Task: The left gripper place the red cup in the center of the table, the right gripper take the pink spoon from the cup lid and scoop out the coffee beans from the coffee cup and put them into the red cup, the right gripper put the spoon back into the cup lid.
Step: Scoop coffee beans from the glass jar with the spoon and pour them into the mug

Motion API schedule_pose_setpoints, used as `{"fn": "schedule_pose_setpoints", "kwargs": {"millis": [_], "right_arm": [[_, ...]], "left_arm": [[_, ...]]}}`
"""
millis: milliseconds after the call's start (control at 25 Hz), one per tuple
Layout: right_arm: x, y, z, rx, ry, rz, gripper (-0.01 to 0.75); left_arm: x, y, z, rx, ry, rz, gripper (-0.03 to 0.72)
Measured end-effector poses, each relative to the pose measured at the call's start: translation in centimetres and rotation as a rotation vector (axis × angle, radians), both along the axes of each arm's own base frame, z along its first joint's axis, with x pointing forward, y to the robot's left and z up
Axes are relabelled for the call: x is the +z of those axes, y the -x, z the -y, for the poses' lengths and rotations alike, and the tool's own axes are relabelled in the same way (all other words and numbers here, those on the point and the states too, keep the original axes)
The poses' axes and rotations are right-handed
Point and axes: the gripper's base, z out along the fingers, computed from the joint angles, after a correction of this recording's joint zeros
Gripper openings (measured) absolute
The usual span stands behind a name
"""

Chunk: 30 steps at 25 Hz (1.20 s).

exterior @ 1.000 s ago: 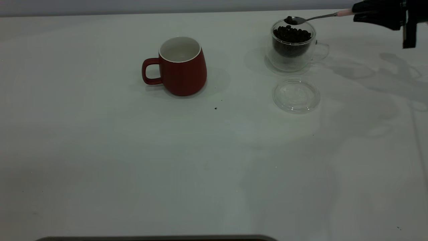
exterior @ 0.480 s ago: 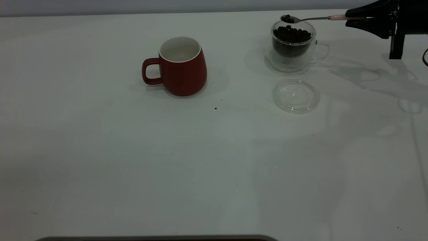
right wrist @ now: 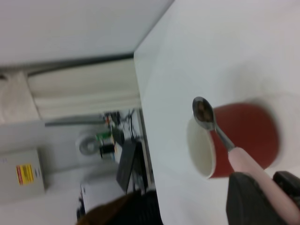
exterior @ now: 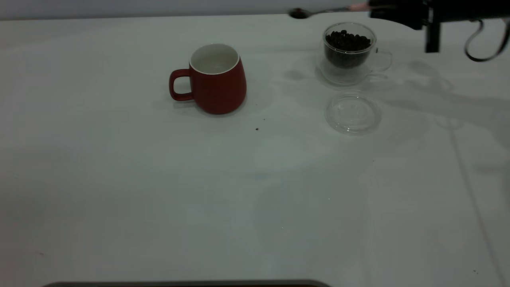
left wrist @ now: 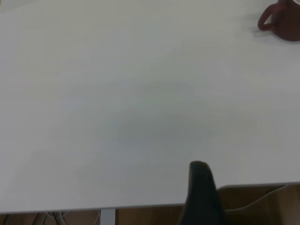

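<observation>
The red cup (exterior: 215, 79) stands upright mid-table, handle to the left, and looks empty inside. The coffee cup (exterior: 348, 54) to its right holds a heap of coffee beans (exterior: 348, 40). The cup lid (exterior: 352, 113) lies empty in front of it. My right gripper (exterior: 376, 8) is shut on the pink spoon (exterior: 318, 11) by its pink handle end and holds it level in the air between the two cups. In the right wrist view the spoon (right wrist: 203, 112) carries a few beans over the red cup's (right wrist: 243, 136) rim. My left gripper (left wrist: 201, 192) is parked over the table edge, far from the red cup (left wrist: 281, 21).
The white table (exterior: 159, 191) has a few dark specks (exterior: 257, 128) in front of the red cup. The right arm's cable (exterior: 478, 48) hangs at the far right. Beyond the table's left edge lie shelves and equipment.
My right gripper has moved left and a little up with the spoon. The loaded spoon bowl went from above the coffee cup to the gap between the cups, nearer the red cup.
</observation>
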Motion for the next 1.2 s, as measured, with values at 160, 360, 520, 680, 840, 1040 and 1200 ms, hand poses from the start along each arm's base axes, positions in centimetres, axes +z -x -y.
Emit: {"fn": "schedule_pose_setpoints", "kwargs": {"millis": [160,360,520,680,840,1040,1200], "right_arm": [[0.6,0.5,-4.3,0.088,-0.009,0.012,0.11],[0.6,1.5,-9.3,0.183,-0.006,0.011,0.11],[-0.1,1.8,-11.3,0.177,0.084,0.025,0.11],[-0.7,1.4,-11.5,0.142,0.178,0.072,0.11],[-1.0,1.0,-11.2,0.128,0.261,0.14,0.11],[0.6,0.7,-11.4,0.202,0.366,0.375,0.11],[3.2,0.5,-11.5,0.28,0.436,0.592,0.11]], "left_arm": [[0.0,0.0,0.0,0.0,0.0,0.0,0.586],[0.0,0.0,0.0,0.0,0.0,0.0,0.586],[0.0,0.0,0.0,0.0,0.0,0.0,0.586],[0.0,0.0,0.0,0.0,0.0,0.0,0.586],[0.0,0.0,0.0,0.0,0.0,0.0,0.586],[0.0,0.0,0.0,0.0,0.0,0.0,0.586],[0.0,0.0,0.0,0.0,0.0,0.0,0.586]]}}
